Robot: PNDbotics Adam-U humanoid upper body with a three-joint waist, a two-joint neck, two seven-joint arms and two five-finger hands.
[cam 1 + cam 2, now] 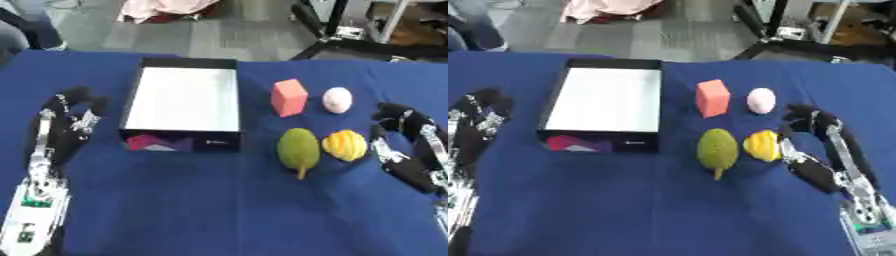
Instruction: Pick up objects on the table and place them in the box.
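Note:
A black box (133,105) with a white inside stands open on the blue table, left of centre, with nothing in it. To its right lie a salmon-red block (289,97), a pale pink egg-shaped thing (337,99), a green pear-shaped fruit (297,149) and a yellow ridged fruit (346,145). My right hand (820,145) hovers open just right of the yellow fruit, thumb close to it, fingers near the pink thing. My left hand (66,122) hovers open above the table left of the box, holding nothing.
The blue table (219,210) ends at the far edge, with grey floor beyond. A black metal frame (350,40) stands behind the table at the right. Pink cloth (166,10) lies on the floor at the back.

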